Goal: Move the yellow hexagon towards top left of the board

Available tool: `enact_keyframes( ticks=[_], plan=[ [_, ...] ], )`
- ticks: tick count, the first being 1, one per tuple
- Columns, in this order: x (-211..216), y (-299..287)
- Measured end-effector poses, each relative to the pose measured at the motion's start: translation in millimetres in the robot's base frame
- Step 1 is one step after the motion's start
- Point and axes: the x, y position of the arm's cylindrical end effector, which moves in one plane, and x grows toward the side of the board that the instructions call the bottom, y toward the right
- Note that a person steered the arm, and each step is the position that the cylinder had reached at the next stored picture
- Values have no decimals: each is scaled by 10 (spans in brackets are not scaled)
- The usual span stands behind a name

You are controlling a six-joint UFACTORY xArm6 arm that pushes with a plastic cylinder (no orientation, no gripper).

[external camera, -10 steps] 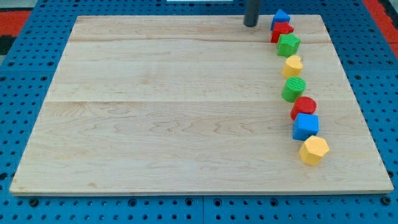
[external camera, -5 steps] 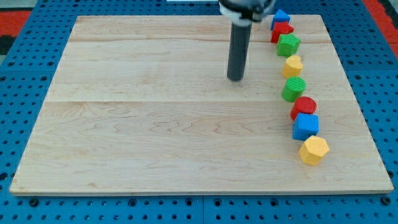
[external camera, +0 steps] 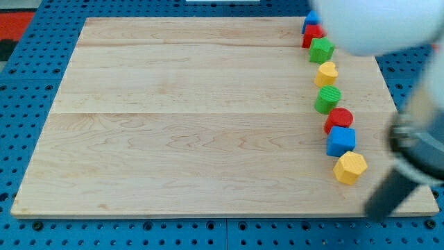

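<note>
Eight blocks stand in a curving column near the view's right edge of the bench (external camera: 173,104): from the top, a blue block (external camera: 310,18) partly hidden by the blurred arm (external camera: 374,24), a red block (external camera: 313,32), a green star (external camera: 321,50), a yellow heart (external camera: 327,73), a green cylinder (external camera: 328,99), a red cylinder (external camera: 339,119), a blue cube (external camera: 340,141) and the yellow hexagon (external camera: 350,167). That makes two each of blue, red, green and yellow. There is no gripper, so none can be described; my tip (external camera: 372,212) sits blurred at the bench's lower right corner, just below and right of the yellow hexagon, apart from it.
</note>
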Motion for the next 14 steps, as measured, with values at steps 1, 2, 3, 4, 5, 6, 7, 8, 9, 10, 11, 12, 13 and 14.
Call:
enact_keyframes(
  ticks=[1, 2, 3, 4, 5, 6, 7, 8, 9, 10, 11, 12, 13, 14],
  plan=[
    [-262, 209],
    [-404, -133],
    [-667, -243],
    [-673, -472],
    [-672, -756],
    [-772, -1002],
    [-783, -1455],
    [-821, -1932],
    [-1069, -2057],
    [-1326, -1773],
    [-1384, -1624],
    [-1587, -1622],
    [-1636, -1638],
    [-1851, -1698]
  ],
)
